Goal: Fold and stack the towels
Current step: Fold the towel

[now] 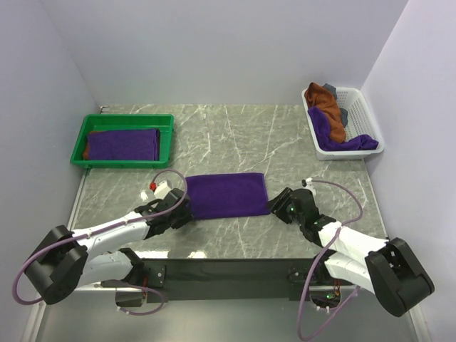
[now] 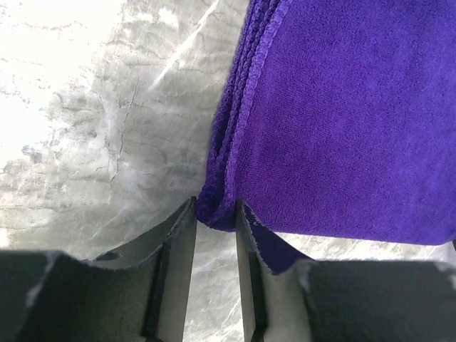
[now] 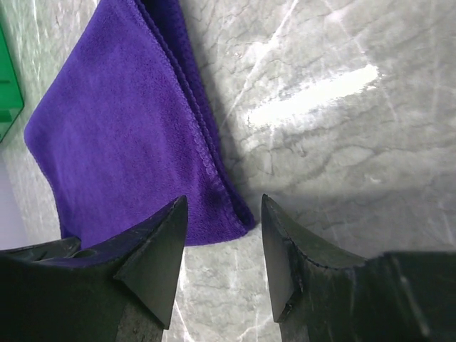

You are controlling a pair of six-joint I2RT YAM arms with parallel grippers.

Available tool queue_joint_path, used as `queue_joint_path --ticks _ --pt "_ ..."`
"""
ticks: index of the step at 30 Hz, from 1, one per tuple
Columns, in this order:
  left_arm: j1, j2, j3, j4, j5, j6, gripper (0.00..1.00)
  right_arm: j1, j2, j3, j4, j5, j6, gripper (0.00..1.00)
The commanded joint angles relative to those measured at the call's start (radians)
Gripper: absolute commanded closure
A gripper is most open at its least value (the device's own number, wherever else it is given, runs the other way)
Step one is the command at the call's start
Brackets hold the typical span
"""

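The left tool (image 2: 215, 206) pinches just a corner of the folded purple towel (image 1: 226, 194); the right tool (image 3: 223, 203) straddles another, released. A thin bite could slip, unfolding the layers.

Two white arms (image 1: 107, 230) with black joints (image 1: 60, 265) trail purple cables (image 1: 169, 171).

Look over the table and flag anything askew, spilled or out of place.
Only the white basket at the far right looks untidy: rust-brown and purple towels lie heaped in it, unfolded. The folded purple towel mid-table and the stack in the green tray look neat.
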Motion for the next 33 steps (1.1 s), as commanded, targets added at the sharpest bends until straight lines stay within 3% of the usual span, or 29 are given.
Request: queue_joint_path --ticks 1,12,21,29,32,33 --pt "0.0 -0.03 -0.006 0.002 0.009 -0.005 0.66 -0.006 0.049 0.026 -0.048 -0.018 -0.024 0.47" --pt "0.0 -0.021 0.008 -0.013 0.01 0.012 0.68 -0.001 0.018 0.057 -0.249 -0.024 -0.057 0.47" --pt "-0.001 -0.024 0.013 -0.018 0.004 0.021 0.74 0.005 0.103 0.066 -0.208 -0.071 -0.051 0.49" --pt "0.0 -0.019 0.019 -0.026 0.007 0.03 0.75 0.016 0.074 0.069 -0.226 -0.067 -0.054 0.62" --pt "0.0 -0.022 0.024 -0.035 -0.001 0.032 0.76 0.014 0.046 0.081 -0.263 -0.039 -0.068 0.75" --pt "0.0 -0.025 0.028 -0.042 -0.004 0.032 0.82 0.016 0.037 0.089 -0.271 -0.027 -0.074 0.78"
